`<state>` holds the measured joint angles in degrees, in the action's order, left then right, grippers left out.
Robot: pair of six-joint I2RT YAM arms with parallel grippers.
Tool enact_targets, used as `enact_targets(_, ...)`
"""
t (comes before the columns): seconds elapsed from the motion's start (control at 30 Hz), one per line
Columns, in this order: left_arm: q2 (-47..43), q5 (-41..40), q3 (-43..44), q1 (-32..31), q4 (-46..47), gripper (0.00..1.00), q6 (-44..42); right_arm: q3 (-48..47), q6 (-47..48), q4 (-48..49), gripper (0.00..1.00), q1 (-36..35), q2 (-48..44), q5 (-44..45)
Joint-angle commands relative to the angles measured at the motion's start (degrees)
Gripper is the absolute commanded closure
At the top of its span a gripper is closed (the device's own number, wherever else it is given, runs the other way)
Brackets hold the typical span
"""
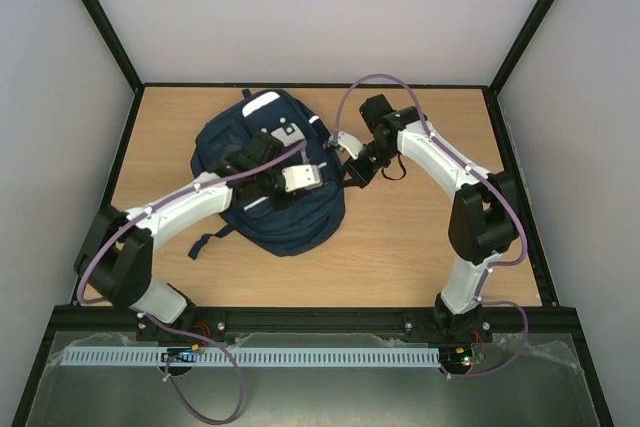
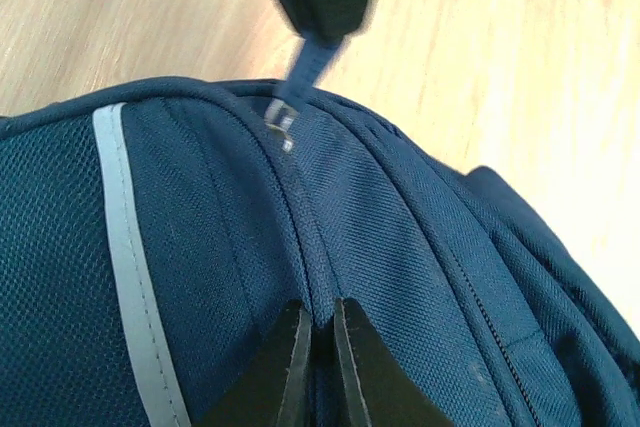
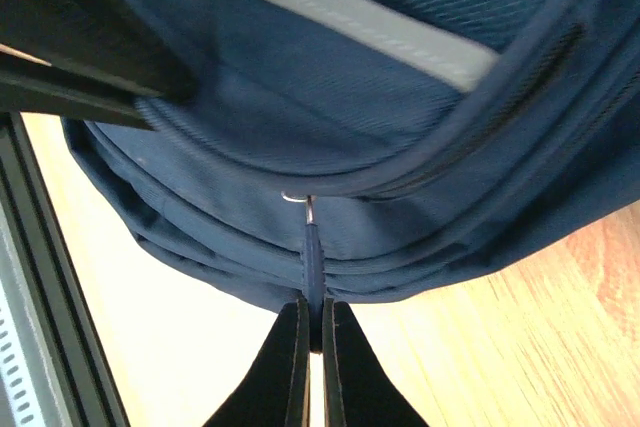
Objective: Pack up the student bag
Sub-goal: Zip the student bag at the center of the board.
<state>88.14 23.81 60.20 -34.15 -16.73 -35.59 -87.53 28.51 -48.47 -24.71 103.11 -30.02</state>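
top external view: the student bag (image 1: 285, 222) lies flat on the wooden table (image 1: 420, 237), left of centre, and both arms meet at its edge nearest the right arm. the left gripper (image 2: 315, 332) is pinched together on the bag's fabric along the zip seam, apparently to anchor the cloth. the right gripper (image 3: 312, 322) is clamped on the zip pull (image 3: 314, 257), a thin blue tab drawn taut. pinning the fabric should let the zip run without the bag sliding. i cannot tell which way the zip is meant to go.
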Motion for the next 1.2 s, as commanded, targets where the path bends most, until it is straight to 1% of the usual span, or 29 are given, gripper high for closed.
enact_targets(0.0, -8.7, 3.3, -5.5, -3.4, -8.8, 0.98, -12.9, -2.9, 0.8, -2.3, 0.99, 1.4, 2.6, 2.3)
enact_targets(0.13, -9.5, 2.1, -5.7, -2.7, -13.6, 0.98, -16.2, -6.4, 1.7, -1.9, 0.99, 1.4, 4.8, 4.0)
enact_targets(0.33, -11.4, 2.0, -6.8, -2.3, -15.9, 0.98, -19.0, -7.2, 3.2, -0.3, 0.99, 1.5, 5.8, 6.7)
enact_targets(0.63, -12.9, 1.5, -7.5, -2.3, -16.1, 0.98, -20.5, -9.0, -0.6, 4.5, 0.99, 1.5, 7.5, 9.4)
enact_targets(0.8, -13.7, 0.9, -8.2, -2.3, -15.5, 0.98, -21.0, -10.7, -1.9, 5.0, 0.99, 1.5, 8.8, 10.2)
enact_targets(0.87, -13.8, 0.7, -8.2, -2.3, -15.0, 0.97, -20.7, -10.9, -2.2, 5.2, 0.95, 1.5, 8.8, 10.4)
enact_targets(0.9, -13.9, 0.4, -8.2, -2.3, -14.8, 0.97, -20.2, -11.1, -2.2, 5.1, 0.89, 1.5, 8.7, 10.4)
enact_targets(0.97, -13.9, -0.2, -7.8, -1.9, -14.3, 0.96, -18.6, -12.0, -2.2, 4.6, 0.73, 1.6, 8.3, 11.1)
enact_targets(1.03, -13.8, -0.5, -6.6, -1.0, -14.6, 0.87, -16.4, -12.7, -2.4, 4.3, 0.65, 1.9, 7.2, 12.1)
enact_targets(1.1, -13.4, -1.1, -4.5, -0.1, -15.9, 0.76, -14.1, -13.6, -3.0, 3.5, 0.61, 2.8, 5.8, 11.9)
enact_targets(1.17, -12.6, -3.5, -0.9, 0.1, -19.8, 0.66, -12.5, -13.4, -4.6, 3.3, 0.56, 4.1, 4.0, 11.1)
